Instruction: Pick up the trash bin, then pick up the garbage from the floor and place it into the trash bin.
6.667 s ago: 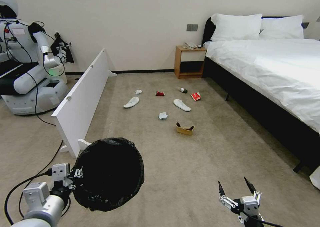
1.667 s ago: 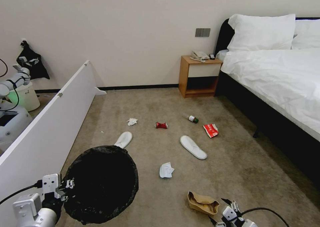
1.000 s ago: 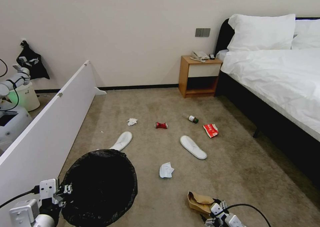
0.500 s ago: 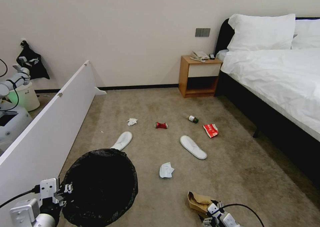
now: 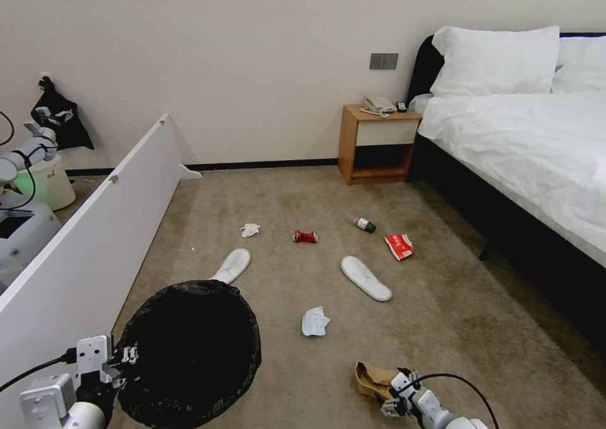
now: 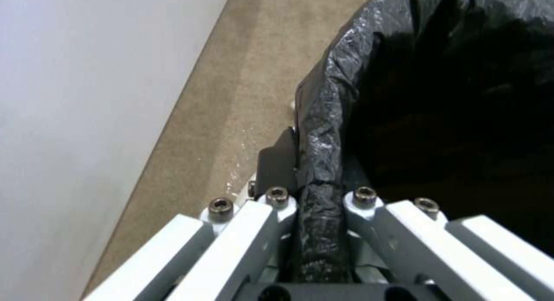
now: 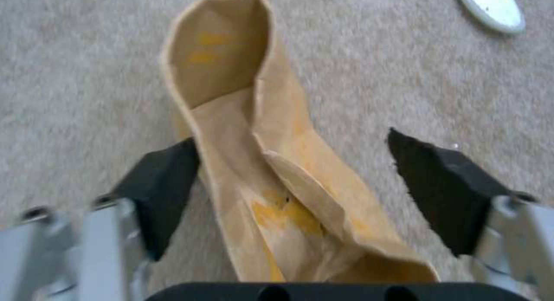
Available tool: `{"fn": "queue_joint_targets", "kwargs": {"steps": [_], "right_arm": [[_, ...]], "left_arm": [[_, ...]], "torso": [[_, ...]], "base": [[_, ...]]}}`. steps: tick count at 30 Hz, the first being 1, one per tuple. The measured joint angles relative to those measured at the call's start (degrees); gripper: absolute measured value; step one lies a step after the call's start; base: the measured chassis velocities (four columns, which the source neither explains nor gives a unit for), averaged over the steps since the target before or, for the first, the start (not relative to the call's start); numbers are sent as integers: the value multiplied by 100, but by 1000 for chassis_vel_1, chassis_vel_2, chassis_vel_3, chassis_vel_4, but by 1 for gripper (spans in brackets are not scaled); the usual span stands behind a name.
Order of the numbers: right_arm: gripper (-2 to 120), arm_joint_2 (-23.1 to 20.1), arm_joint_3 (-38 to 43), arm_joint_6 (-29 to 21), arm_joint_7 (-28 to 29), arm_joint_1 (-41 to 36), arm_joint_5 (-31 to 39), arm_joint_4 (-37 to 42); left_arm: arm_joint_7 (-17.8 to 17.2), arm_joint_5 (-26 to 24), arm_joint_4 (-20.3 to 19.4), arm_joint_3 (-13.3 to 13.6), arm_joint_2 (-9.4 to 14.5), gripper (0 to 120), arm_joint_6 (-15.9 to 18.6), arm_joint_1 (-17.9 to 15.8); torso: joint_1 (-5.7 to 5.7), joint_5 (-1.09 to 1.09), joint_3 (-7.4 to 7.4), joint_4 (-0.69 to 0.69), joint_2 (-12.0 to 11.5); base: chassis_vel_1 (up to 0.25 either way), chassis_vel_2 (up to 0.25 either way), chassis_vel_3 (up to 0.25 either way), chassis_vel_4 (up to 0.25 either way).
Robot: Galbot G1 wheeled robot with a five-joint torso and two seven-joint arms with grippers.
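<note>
While on carpet: cardboard [image 7: 271,162] betw. wide-apart fingers of right gripper [image 7: 294,179], one touching.
Left gripper [image 6: 317,205]: clamped on bin [image 5: 189,347] rim.

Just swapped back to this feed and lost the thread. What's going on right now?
The left pincer is shut on the rim of the trash bin, holding it at the robot's left. The right pincer is down at the floor, open, with the brown cardboard between its fingers, not yet gripped. Two slippers, tissues, the can, bottle and red packet lie on the carpet.
</note>
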Motion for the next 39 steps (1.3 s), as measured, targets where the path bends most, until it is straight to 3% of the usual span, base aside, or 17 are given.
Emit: {"fn": "queue_joint_targets", "kwargs": {"steps": [5,7,10,12,18,20,23,39], "right_arm": [[66,78,-96,31,-29,195,82,-125],[54,148,-152,73,-67,275,205,-186],[50,166,-177,82,-80,288,232,-205],[36,196,-238,111,-116,298,276,-234],[22,201,-248,126,-128,267,353,-236],[8,220,-236,145,-143,201,391,-225],[0,299,-202,165,-144,164,397,-208],[0,146,25,281,-124,-36,470,-11]], "left_arm": [[-3,0,0,2,-8,4,0,0],[-3,0,8,13,-18,4,0,3],[-3,0,11,17,-22,4,0,5],[-4,2,14,26,-23,4,0,1],[-7,0,15,26,-8,4,0,-6],[-8,-8,15,27,-2,4,0,-6],[-9,-18,14,22,12,4,0,-4],[-37,-64,38,75,71,4,27,-49]], "torso": [[0,0,0,0,0],[0,0,0,0,0],[0,0,0,1,0],[0,1,0,0,0],[0,0,0,0,-1],[0,0,0,-1,0],[0,0,0,0,0],[-1,0,0,0,0]], "base": [[0,0,0,0],[0,0,0,0],[0,0,0,0],[0,0,0,0],[0,0,0,0],[0,0,0,0],[0,0,0,0],[0,0,0,0]]}}
